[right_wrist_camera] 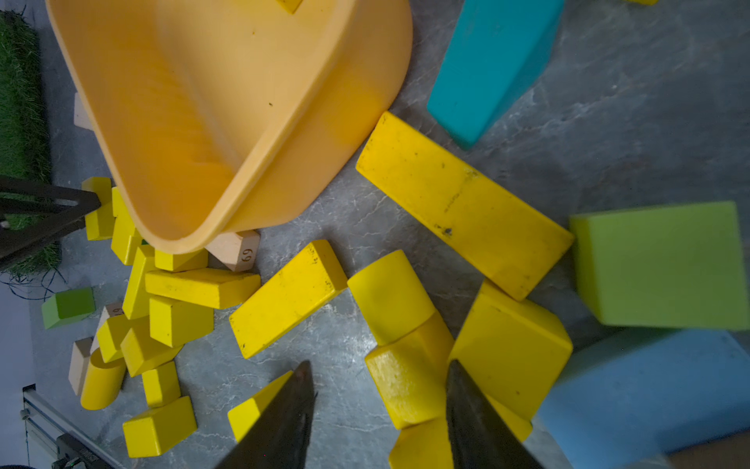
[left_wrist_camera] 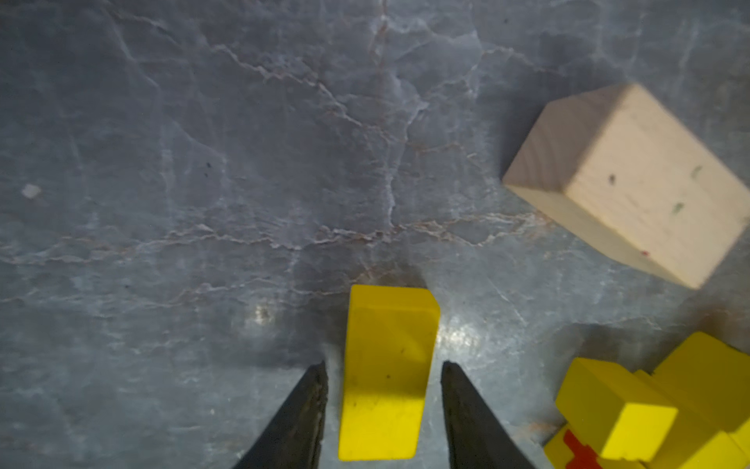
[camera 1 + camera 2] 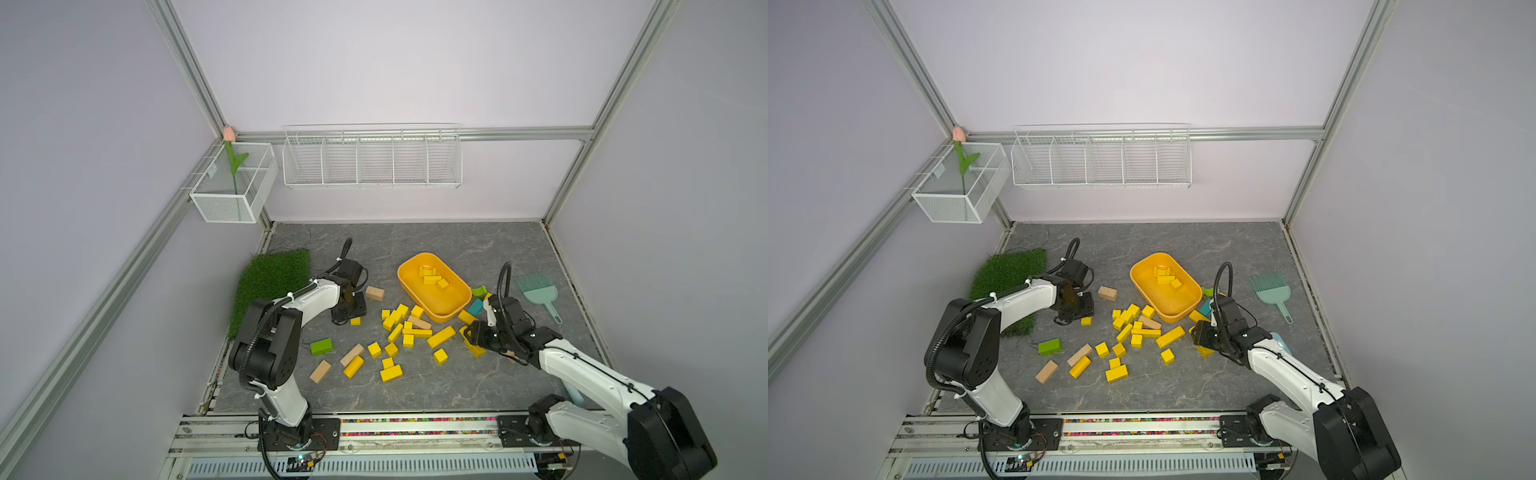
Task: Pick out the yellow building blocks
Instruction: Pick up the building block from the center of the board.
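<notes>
Inspection found the yellow building blocks (image 3: 409,332) in two lots: a few already lying inside the yellow-orange tub (image 3: 411,297), and the greater number scattered on the counter (image 3: 478,386) just outside the tub's near rim, some touching one another and some tucked against the tub wall. One small yellow block (image 2: 387,345) lay apart from that scatter, on the side of the tub toward the left arm, with a plain tan block (image 2: 625,182) between it and the tub. The left claw (image 2: 383,365) stood spread astride this block, a strip of counter showing on each side, so nothing was pinched. The right claw (image 1: 379,365) was likewise spread, low over the crowded blocks off the tub's near end on the right arm's side, with a yellow bar (image 1: 406,385) between its tips; whether one tip touched that bar could not be told. In my judgement the blocks are light, rigid painted wood and will not deform or break, but the smooth paint may let them slide under a skewed grip. Hold is best taken squarely across two flat parallel faces, near mid-length. The yellow cylinder (image 1: 389,296) would likely roll if nudged, and touching neighbours risk being dragged along.
</notes>
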Action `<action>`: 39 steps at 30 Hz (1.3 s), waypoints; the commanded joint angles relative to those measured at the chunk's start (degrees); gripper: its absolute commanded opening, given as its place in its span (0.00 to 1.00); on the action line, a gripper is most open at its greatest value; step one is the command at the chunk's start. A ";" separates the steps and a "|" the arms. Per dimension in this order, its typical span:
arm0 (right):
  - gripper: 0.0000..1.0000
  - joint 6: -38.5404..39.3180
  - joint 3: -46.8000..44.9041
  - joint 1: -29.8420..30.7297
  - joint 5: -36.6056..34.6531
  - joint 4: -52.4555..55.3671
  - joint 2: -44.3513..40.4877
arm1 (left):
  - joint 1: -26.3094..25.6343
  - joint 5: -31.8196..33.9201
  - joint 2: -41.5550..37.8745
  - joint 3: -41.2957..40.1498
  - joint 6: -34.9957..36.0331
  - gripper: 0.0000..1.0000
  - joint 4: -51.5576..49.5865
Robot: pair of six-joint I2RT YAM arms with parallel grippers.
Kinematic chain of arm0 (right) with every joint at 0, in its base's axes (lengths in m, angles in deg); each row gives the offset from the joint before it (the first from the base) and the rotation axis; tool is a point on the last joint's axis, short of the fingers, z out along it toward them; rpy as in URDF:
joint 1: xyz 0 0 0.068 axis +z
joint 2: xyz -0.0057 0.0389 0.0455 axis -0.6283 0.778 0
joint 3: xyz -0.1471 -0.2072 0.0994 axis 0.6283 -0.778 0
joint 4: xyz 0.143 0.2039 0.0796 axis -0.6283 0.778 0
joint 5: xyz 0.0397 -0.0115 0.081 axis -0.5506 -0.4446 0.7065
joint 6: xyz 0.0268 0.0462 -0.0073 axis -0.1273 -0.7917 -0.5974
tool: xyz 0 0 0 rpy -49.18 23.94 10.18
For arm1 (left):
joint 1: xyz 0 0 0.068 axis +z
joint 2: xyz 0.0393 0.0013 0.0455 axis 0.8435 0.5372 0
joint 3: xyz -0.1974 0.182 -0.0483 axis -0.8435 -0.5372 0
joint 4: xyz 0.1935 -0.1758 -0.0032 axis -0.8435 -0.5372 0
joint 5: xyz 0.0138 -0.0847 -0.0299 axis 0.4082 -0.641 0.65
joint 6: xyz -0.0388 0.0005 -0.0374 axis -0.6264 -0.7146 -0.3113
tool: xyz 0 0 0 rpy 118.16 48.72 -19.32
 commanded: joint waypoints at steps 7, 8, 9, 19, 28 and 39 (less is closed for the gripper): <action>0.54 -0.84 0.95 -0.29 0.34 0.25 0.20 | 0.82 -2.56 2.87 2.81 -0.08 0.47 -1.19; 0.53 -0.88 0.88 -0.31 0.33 0.25 0.10 | 0.82 -2.65 2.97 2.85 0.05 0.46 -1.15; 0.54 -0.85 0.84 -0.35 0.27 0.25 0.00 | 0.84 -2.72 2.90 2.79 0.06 0.46 -1.12; 0.54 -0.83 0.71 -0.31 0.37 0.23 -0.27 | 0.84 -2.90 2.53 2.43 0.01 0.39 -0.75; 0.53 -0.90 0.62 -0.29 0.32 0.17 -0.38 | 0.83 -2.66 1.97 2.07 -0.02 0.29 -0.57; 0.54 -0.88 0.62 -0.33 0.31 0.16 -0.44 | 0.80 -2.82 0.81 1.37 0.04 0.28 0.21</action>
